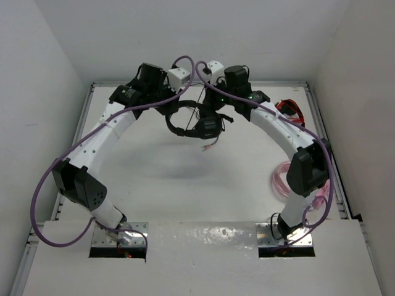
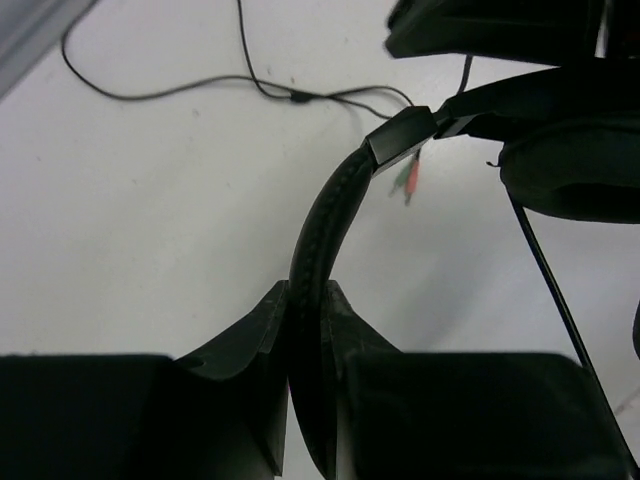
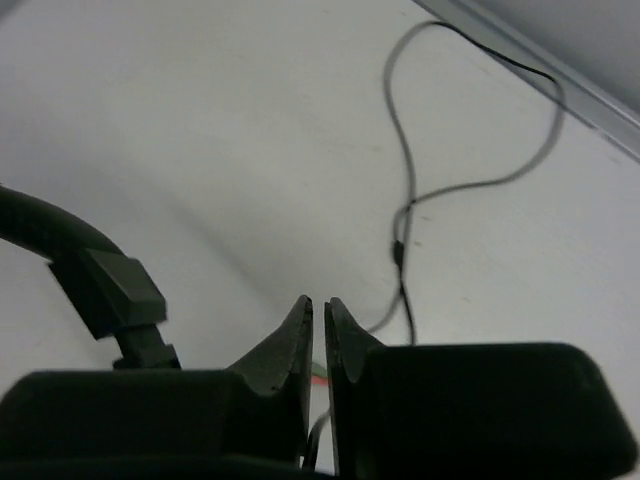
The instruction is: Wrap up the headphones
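You are barely starting: your left tool [image 2: 308, 300] is clamping the headband [image 2: 322, 225] of the headphones [image 1: 203, 126], your right tool [image 3: 318, 308] is moving beside them, and part of the cable [image 2: 180, 92] is drawn taut across the headband, the rest trailing.

Top view: I look down from behind arm bases [image 1: 117, 229], whole table [image 1: 160, 179] in frame. Wrist views: close, low, facing past own fingers [image 2: 255, 345]. All three share headphones [image 1: 199, 125]; wrists share cable [image 2: 200, 88].

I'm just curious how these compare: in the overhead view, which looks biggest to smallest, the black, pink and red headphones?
1. black headphones, though held up nearer the camera.
2. pink headphones and red headphones: both partly hidden by the right arm, so unranked.
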Controlling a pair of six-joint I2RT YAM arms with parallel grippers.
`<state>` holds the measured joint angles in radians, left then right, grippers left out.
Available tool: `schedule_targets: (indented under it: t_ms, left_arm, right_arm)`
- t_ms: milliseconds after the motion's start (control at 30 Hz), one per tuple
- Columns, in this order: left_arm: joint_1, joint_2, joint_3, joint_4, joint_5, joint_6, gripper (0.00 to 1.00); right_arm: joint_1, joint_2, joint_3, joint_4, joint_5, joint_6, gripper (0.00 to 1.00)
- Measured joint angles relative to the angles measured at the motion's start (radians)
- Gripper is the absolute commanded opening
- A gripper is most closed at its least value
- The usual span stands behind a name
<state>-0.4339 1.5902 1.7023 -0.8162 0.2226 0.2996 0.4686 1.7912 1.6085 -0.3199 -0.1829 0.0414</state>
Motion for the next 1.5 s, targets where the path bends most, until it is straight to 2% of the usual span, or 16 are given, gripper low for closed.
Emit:
schedule_targets:
  t_ms: [33, 67, 133, 200, 333, 533, 667, 833, 1000, 1167, 1267, 1500]
  left_arm:
    - [0.004, 0.0, 0.006, -0.022, 0.008, -0.007, 0.0]
    - [0.007, 0.001, 0.018, -0.046, 0.017, -0.015, 0.0]
    - [0.006, 0.003, 0.06, -0.092, 0.065, -0.024, 0.0]
    - [-0.007, 0.003, 0.122, -0.14, 0.145, -0.022, 0.0]
    - [-0.032, 0.003, 0.225, -0.172, 0.209, -0.029, 0.0]
    - [0.013, 0.007, 0.314, -0.196, 0.256, -0.053, 0.0]
    - [0.068, 0.021, 0.36, -0.2, 0.278, -0.077, 0.0]
    - [0.113, 0.052, 0.425, -0.193, 0.284, -0.113, 0.0]
    - [0.122, 0.074, 0.469, -0.187, 0.285, -0.143, 0.0]
    - [0.122, 0.103, 0.545, -0.172, 0.277, -0.153, 0.0]
    - [0.122, 0.12, 0.604, -0.161, 0.259, -0.16, 0.0]
    - [0.122, 0.138, 0.682, -0.124, 0.233, -0.195, 0.0]
  right_arm:
    - [-0.002, 0.009, -0.006, 0.031, -0.054, 0.024, 0.31]
    - [-0.003, 0.018, -0.012, 0.064, -0.101, 0.052, 0.44]
    - [-0.003, 0.042, -0.027, 0.162, -0.183, 0.103, 0.61]
    - [-0.013, 0.068, -0.052, 0.267, -0.238, 0.185, 0.65]
    - [-0.04, 0.089, -0.145, 0.404, -0.321, 0.296, 0.73]
    - [-0.05, 0.08, -0.311, 0.506, -0.353, 0.345, 0.81]
    - [-0.051, 0.079, -0.365, 0.489, -0.365, 0.339, 0.99]
    - [-0.054, 0.057, -0.391, 0.476, -0.341, 0.29, 0.99]
    - [-0.055, -0.056, -0.552, 0.557, -0.275, 0.252, 0.99]
    - [-0.055, -0.062, -0.564, 0.665, -0.195, 0.242, 0.97]
    - [-0.057, -0.029, -0.535, 0.727, -0.172, 0.243, 0.94]
    - [-0.057, 0.168, -0.394, 0.813, -0.108, 0.251, 0.89]
